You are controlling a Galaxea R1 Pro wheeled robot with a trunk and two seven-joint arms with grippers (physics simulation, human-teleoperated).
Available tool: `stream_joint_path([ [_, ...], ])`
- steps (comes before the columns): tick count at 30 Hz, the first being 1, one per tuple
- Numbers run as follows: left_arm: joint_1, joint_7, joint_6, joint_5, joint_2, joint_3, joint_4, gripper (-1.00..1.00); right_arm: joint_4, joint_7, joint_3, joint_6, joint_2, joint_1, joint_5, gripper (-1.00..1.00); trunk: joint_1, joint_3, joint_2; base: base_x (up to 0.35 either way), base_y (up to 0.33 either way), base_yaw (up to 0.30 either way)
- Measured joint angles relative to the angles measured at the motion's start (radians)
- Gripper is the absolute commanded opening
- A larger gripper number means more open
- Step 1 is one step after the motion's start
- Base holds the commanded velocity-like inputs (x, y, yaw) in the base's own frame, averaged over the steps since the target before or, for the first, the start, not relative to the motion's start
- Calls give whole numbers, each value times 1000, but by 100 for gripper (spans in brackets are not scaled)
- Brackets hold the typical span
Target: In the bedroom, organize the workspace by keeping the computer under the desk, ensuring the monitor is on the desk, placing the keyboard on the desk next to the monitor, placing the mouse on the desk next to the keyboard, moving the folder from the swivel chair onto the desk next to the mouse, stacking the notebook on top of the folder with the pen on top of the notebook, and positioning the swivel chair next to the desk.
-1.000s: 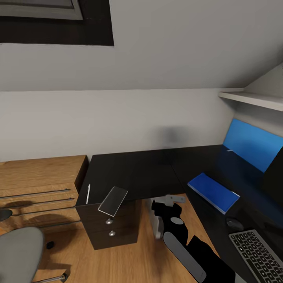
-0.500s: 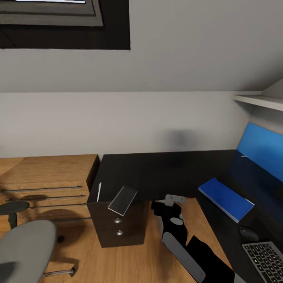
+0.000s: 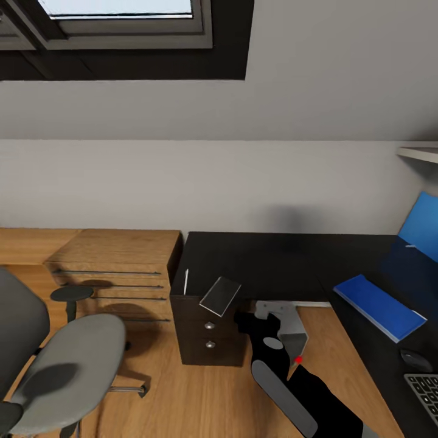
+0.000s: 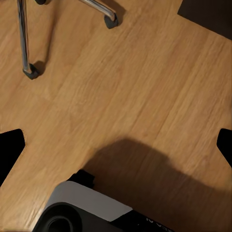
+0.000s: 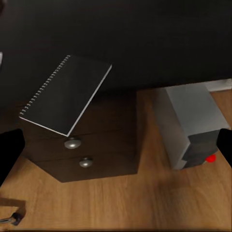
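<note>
While the notebook (image 3: 220, 295) overhung the worktop (image 3: 274, 261) edge near the pen (image 3: 185, 281), both tools' state was impossible to tell.

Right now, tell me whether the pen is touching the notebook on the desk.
Apart. The head view shows bare black desk top between the pen and the notebook, which overhangs the desk's edge.

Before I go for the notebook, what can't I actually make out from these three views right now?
- Monitor: head view, cut by the right edge.
- Keyboard: head view, just a corner inside the frame.
- Computer: head view, lower part behind the right arm.
- Notebook: right wrist view, overhangs the desk edge; how much rests on it is unclear.
- Both end effectors: fingertips barely in frame, open or shut unclear.
</note>
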Motion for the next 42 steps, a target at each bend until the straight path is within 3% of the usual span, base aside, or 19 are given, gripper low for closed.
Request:
stream_joint_path([
  [4, 0, 2, -2, -1, 0, -2, -11, 100, 1, 1, 7, -1, 0, 0, 0, 100, 0, -1, 0, -5, 3, 3],
  [6, 0, 4, -1, -1, 1, 0, -41, 100, 1, 3, 6, -1, 0, 0, 1, 100, 0, -1, 0, -1, 1, 1],
  [7, -1, 5, 0, 0, 4, 3, -99, 100, 4, 4, 4, -2, -1, 0, 2, 100, 0, -1, 0, 0, 0, 0],
  [9, 0, 5, 0, 4, 5, 6, -114, 100, 46, 5, 4, -24, 0, 0, 4, 100, 7, -7, -14, 0, 0, 0],
  [15, 0, 5, 1, 5, 5, 6, -121, 100, 139, 0, 5, -240, 18, 0, 1, 100, 31, -26, -56, 0, 0, 0],
  [17, 0, 4, 1, 6, 5, 7, -125, 100, 189, 0, 4, -347, 30, 0, 5, 100, 38, -32, -70, 0, 0, 0],
  [22, 0, 4, 2, 6, 5, 6, -145, 100, 261, 3, -5, -448, 54, -1, 10, 100, 57, -48, -105, 0, 0, 0],
  [25, 0, 5, 5, 7, 6, 6, -185, 100, 279, 5, -23, -482, 60, -1, 11, 100, 69, -57, -126, 0, 0, 0],
  [29, 0, 26, 29, 7, 14, 23, -270, 100, 290, 4, -93, -539, 60, -2, 7, 100, 84, -70, -154, 0, 0, 0],
  [31, 0, 61, 86, 7, 19, 49, -349, 100, 293, 5, -145, -573, 56, -2, 2, 100, 92, -76, -168, 0, 0, 0],
  [36, -1, 97, 217, 14, 23, 95, -540, 100, 295, 68, -179, -592, 44, -1, -4, 100, 111, -92, -203, 0, 0, 0],
  [38, -1, 102, 266, 14, 23, 113, -609, 100, 295, 119, -183, -593, 37, -1, -16, 100, 119, -98, -217, 0, 0, 0],
  [39, -1, 104, 332, 12, 23, 149, -689, 100, 295, 215, -186, -592, 10, 0, -84, 100, 123, -101, -224, 0, 0, 0],
  [40, -1, 105, 362, 13, 22, 175, -732, 100, 296, 245, -186, -591, -1, 0, -111, 100, 126, -104, -231, 0, 0, 0],
  [42, 0, 104, 401, 17, 20, 240, -795, 100, 327, 400, -185, -559, -49, 1, -242, 100, 134, -110, -245, 0, 0, 0],
])
